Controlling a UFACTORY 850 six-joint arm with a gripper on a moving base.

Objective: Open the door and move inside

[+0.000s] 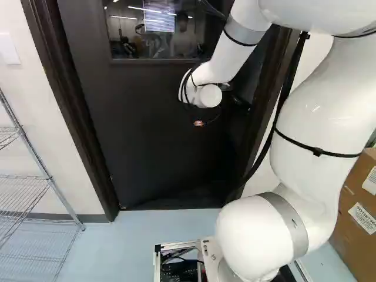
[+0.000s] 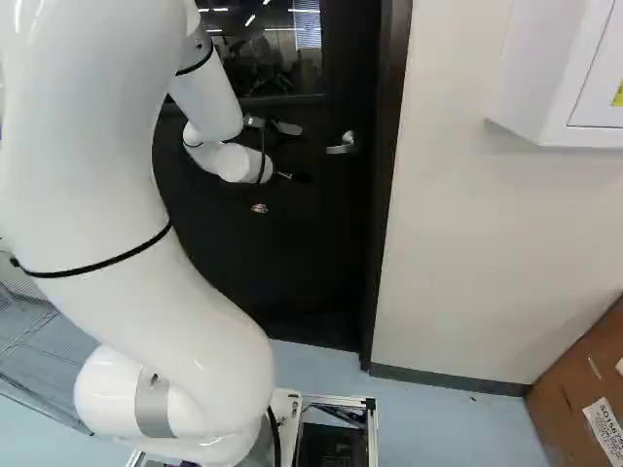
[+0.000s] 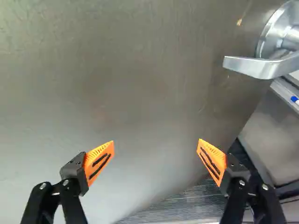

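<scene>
One dark door (image 2: 302, 263) stood ahead of you, with a window (image 1: 155, 29) high in it and a dark frame (image 2: 387, 146) around it; you could not tell whether it was latched. Your white arm (image 1: 317, 117) reached out towards it, and the jaws (image 3: 156, 141) stood wide apart in front of the panel, with nothing between their orange pads (image 3: 99, 161). The handle (image 3: 259, 67) lay ahead of them but off to one side, outside the space they spanned: in the right base view, it was to their right and a little higher, near the frame. Its long axis ran roughly level, its free end pointing back towards the jaws' side. Your next move, I judged, called for a sideways shift and slight lift before closing; straight ahead would likely have met bare door. The handle was smooth, silvery metal, a flattened lever on a round plate (image 3: 267, 35).
</scene>
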